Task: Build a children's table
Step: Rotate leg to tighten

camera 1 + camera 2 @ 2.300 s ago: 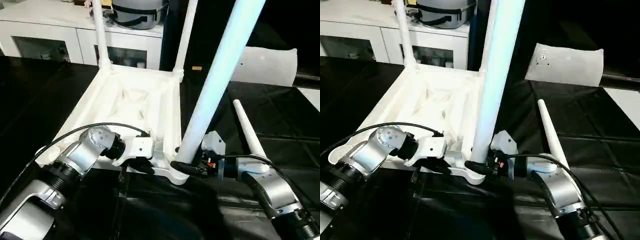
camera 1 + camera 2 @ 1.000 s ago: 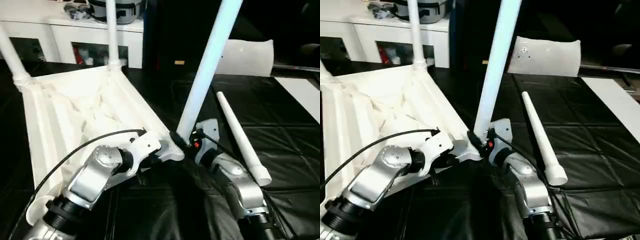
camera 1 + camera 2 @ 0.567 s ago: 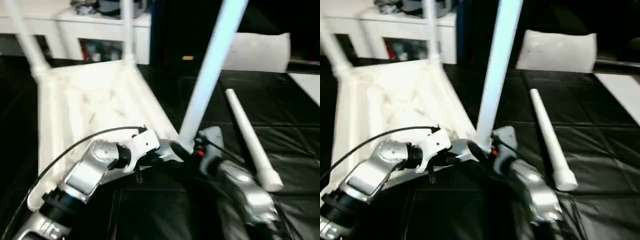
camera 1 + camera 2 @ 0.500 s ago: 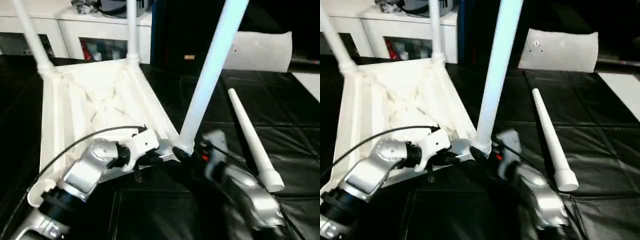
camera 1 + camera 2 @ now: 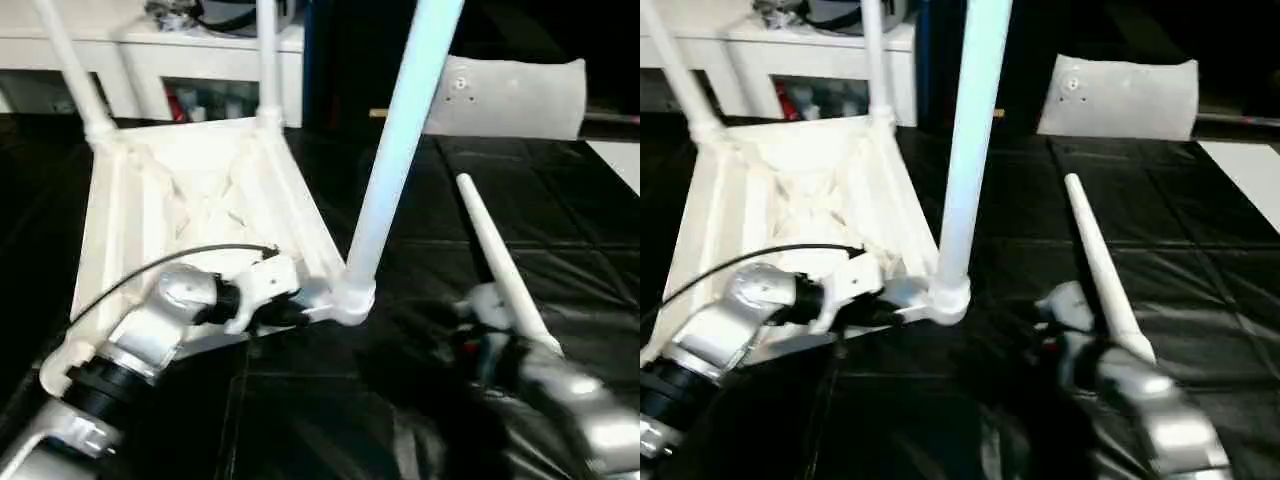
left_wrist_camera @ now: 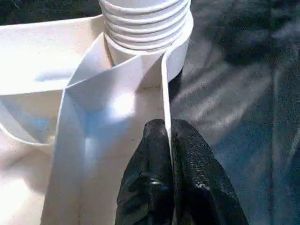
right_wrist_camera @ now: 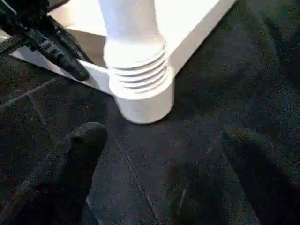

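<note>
Black fingers of the left gripper pinch the thin rim of the white ribbed plastic tabletop, upside down on the black cloth. At 3 o'clock from that grip, a long white tapered leg stands threaded in the near corner socket. Right gripper hovers spread wide, off the socket at 4 o'clock, holding nothing. A loose white leg lies at 3 o'clock.

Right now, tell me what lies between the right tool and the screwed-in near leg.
Nothing but bare black cover. The right wrist view shows the open right tool apart from the leg.
</note>
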You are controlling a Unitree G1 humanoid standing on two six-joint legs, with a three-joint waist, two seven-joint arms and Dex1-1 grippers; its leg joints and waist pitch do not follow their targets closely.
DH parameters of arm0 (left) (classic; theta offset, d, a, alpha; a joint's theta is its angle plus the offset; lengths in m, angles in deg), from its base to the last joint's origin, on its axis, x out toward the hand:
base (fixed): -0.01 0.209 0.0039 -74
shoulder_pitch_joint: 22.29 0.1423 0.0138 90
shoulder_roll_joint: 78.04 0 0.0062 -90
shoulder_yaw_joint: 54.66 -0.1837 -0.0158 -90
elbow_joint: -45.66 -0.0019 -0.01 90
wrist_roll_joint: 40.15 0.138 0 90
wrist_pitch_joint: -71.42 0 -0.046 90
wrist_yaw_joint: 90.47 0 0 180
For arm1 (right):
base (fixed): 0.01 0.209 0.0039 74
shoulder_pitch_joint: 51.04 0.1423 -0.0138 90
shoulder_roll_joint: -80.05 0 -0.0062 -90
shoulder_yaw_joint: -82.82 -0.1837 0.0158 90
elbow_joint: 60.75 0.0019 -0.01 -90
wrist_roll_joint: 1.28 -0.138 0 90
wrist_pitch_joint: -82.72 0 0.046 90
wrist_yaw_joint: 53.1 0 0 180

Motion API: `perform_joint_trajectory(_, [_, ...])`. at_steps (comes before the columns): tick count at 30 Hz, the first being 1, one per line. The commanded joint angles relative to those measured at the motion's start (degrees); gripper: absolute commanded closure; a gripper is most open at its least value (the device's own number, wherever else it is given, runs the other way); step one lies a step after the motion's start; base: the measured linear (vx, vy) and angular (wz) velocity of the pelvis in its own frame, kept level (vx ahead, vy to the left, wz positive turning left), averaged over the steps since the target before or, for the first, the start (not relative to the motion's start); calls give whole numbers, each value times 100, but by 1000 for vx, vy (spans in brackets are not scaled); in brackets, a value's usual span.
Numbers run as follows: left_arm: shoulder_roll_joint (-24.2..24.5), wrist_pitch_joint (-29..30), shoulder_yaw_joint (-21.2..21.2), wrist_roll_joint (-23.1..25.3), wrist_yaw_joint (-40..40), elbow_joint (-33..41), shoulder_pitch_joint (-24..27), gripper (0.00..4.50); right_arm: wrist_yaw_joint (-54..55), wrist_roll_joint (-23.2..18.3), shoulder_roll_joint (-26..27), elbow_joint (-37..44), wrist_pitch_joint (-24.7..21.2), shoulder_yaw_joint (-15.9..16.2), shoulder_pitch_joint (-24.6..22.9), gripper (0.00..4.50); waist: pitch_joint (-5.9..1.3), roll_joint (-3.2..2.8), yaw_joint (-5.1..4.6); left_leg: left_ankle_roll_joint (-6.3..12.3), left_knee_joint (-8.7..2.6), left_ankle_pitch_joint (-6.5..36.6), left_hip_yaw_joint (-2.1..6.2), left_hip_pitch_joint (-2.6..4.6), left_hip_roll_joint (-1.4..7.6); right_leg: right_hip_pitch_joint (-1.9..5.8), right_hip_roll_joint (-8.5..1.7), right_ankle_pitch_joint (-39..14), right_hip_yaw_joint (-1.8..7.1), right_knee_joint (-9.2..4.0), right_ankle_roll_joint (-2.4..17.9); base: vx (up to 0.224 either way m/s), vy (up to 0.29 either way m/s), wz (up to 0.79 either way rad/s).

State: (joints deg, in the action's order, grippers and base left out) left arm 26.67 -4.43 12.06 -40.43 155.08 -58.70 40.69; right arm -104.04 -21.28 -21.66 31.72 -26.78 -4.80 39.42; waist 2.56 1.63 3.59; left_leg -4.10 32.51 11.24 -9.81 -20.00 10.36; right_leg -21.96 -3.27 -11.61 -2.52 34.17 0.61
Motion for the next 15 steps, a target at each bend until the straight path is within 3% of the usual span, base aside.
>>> perform_joint_trajectory(1, [101,-244,-342,166,404,-94,-47,450,-216,-79,-107,119,24,-17,167,4,-283,-30,6,291,-354,952,78,19,306,201,-450,-956,275,-394,1084,0,0,0])
perform_joint_trajectory(2, [182,-488,-458,176,660,-124,-74,450,-425,-58,-182,41,67,76,365,4,-290,-3,-9,339,-342,801,73,3,303,219,-437,-598,264,-350,1184,0,0,0])
perform_joint_trajectory(6, [199,-768,-556,216,917,-265,-161,450,-703,42,-251,-170,204,291,689,4,-321,-23,32,470,-293,496,53,28,301,238,-456,63,258,-266,1430,0,0,0])
perform_joint_trajectory(10, [187,-1056,-656,284,1110,-426,-281,450,-895,413,-246,-520,559,631,1061,4,-311,-10,53,457,-285,531,40,27,300,242,-473,-38,256,-260,1486,0,0,0])
perform_joint_trajectory(15, [137,-1187,-730,307,1255,-490,-373,450,-1266,525,-226,-731,672,920,1281,4,-315,-8,131,357,-288,656,37,46,316,249,-484,-200,266,-250,1448,0,0,0])
